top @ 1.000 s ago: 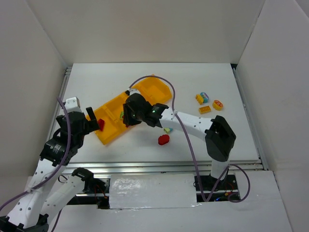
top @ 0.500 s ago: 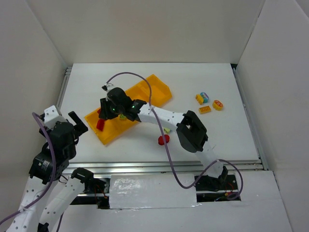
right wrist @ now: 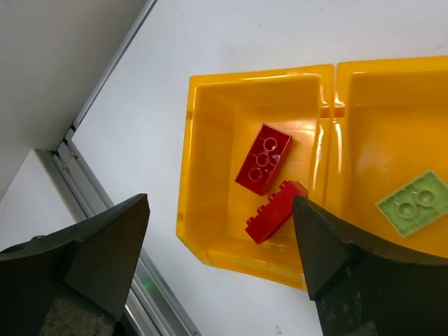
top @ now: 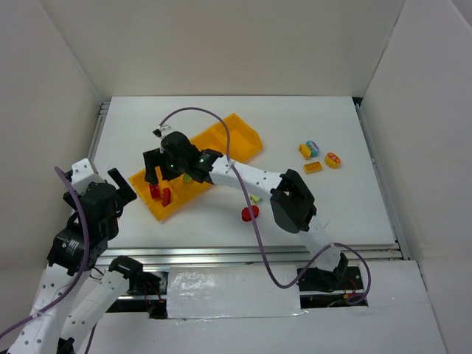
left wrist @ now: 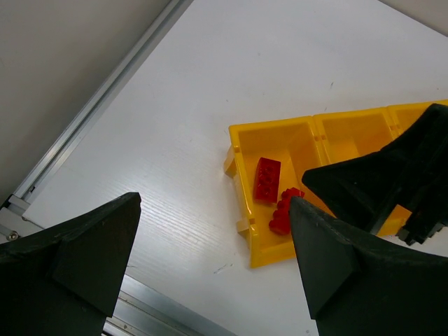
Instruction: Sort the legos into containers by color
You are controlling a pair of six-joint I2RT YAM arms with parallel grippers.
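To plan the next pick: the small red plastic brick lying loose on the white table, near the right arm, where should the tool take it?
Probably from straight above, closing across the narrower middle of the red brick: it lies low on the white table with free space around. A small yellow-green plastic brick lies just beyond, apart.

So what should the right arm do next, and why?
Probably lift away and head for the loose red brick on the table. The right gripper hangs over the end compartment with jaws open and empty; two red bricks already lie inside, so that drop looks done.
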